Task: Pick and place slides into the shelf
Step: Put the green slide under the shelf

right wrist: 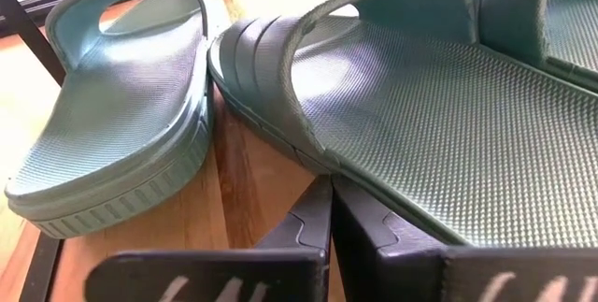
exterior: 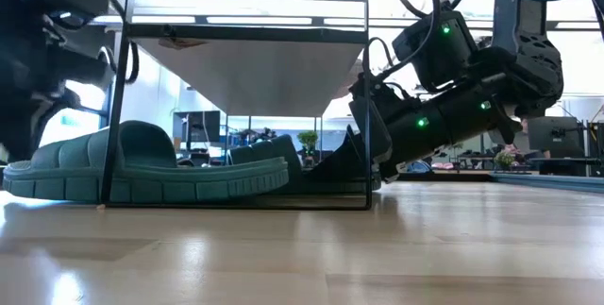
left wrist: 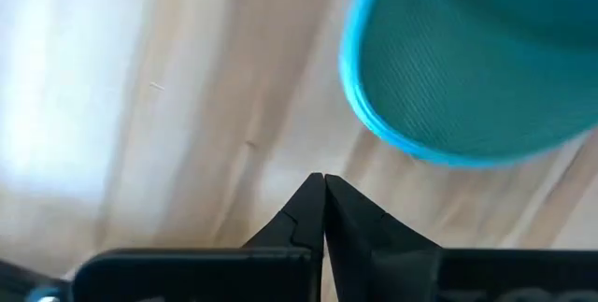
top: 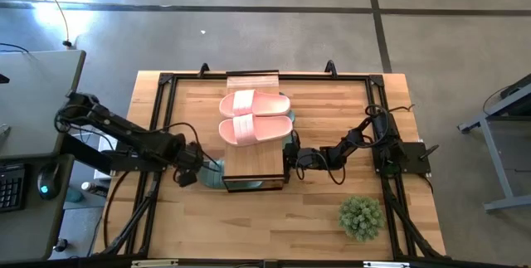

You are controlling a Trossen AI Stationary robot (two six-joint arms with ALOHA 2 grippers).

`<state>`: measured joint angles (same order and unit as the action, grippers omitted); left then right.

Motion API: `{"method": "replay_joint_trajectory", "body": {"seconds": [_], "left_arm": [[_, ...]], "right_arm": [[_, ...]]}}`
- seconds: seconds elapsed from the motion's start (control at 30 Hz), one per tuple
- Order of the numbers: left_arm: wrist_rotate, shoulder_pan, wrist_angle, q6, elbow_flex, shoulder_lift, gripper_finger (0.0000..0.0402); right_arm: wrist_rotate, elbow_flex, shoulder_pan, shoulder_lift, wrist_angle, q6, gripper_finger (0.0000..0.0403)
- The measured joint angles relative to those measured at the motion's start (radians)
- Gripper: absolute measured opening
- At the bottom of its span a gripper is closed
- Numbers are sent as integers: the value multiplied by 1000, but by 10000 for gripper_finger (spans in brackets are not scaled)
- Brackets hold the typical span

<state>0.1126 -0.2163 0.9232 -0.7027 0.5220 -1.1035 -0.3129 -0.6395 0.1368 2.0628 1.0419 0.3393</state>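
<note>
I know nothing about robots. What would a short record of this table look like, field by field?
On top of shelf: two pale pink rubber slides side by side on the small wood-topped black-framed shelf
Under shelf: sage-green rubber slides on the wooden table
Left hand: shut, empty, low at the shelf's left side
Right hand: shut, empty, at the shelf's right side
Also present: small green potted plant

A wooden table (top: 323, 218) carries the shelf (top: 253, 168) at its centre. Two pink slides (top: 253, 116) lie side by side on the shelf's plank top. Green slides (exterior: 142, 168) rest on the tabletop beneath it. A potted plant (top: 361, 216) stands toward four o'clock.
</note>
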Motion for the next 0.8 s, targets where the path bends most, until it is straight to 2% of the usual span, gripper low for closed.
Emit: {"method": "replay_joint_trajectory", "body": {"seconds": [0.13, 0.37, 0.57, 0.8], "left_arm": [[84, 0, -36, -65, -40, 117, 0], [105, 0, -229, -230, -199, 295, 0], [128, 0, -302, -248, -218, 297, 0], [43, 0, -331, -236, -218, 294, 0]], "right_arm": [[0, 0, 0, 0, -4, 0, 0], [0, 0, 0, 0, -4, 4, 0], [7, 0, 0, 0, -6, 19, 0], [8, 0, 0, 0, -11, 18, 0]]}}
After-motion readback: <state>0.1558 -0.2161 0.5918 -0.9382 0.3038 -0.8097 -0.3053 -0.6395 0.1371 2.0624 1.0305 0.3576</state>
